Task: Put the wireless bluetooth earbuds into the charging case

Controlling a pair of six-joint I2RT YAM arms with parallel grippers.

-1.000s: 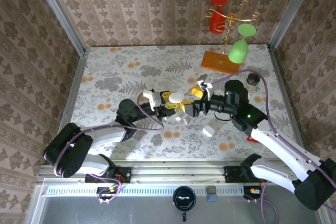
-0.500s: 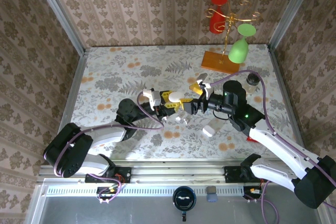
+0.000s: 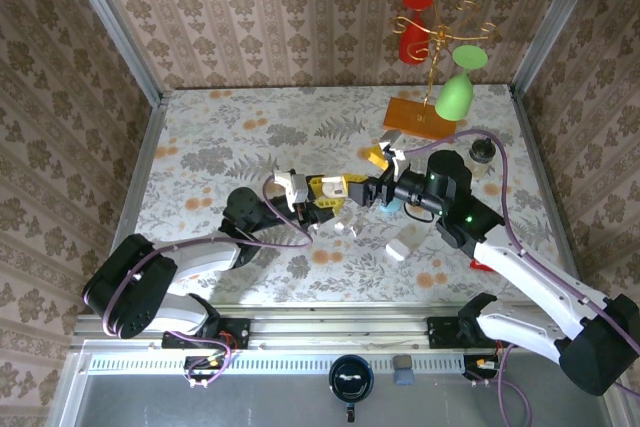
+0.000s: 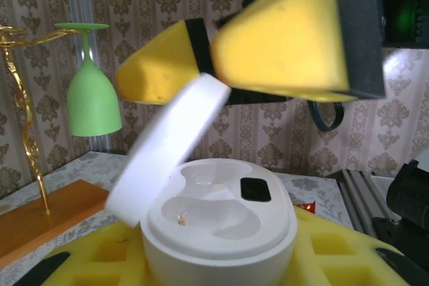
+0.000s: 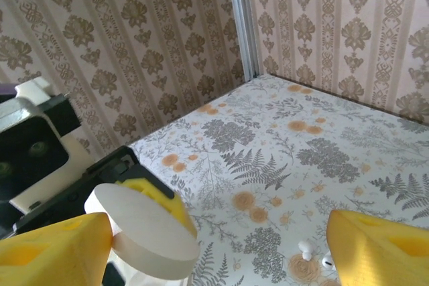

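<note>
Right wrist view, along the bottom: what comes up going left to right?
One yellow pad of the right tool → charging case lid → two loose earbuds on the table → the tool's other yellow pad.

Smooth white plastic with a soft satin sheen: the charging case [image 4: 221,246] rests between my yellow foam pads [image 4: 335,256], matt and spongy. The tiny earbuds [image 5: 305,249] gleam glossy on the printed floral tabletop [image 5: 281,138]. Behind stand a shiny gold metal stand [image 4: 20,98], its orange wood-like base [image 4: 47,212] and a smooth green goblet [image 4: 90,98].
</note>
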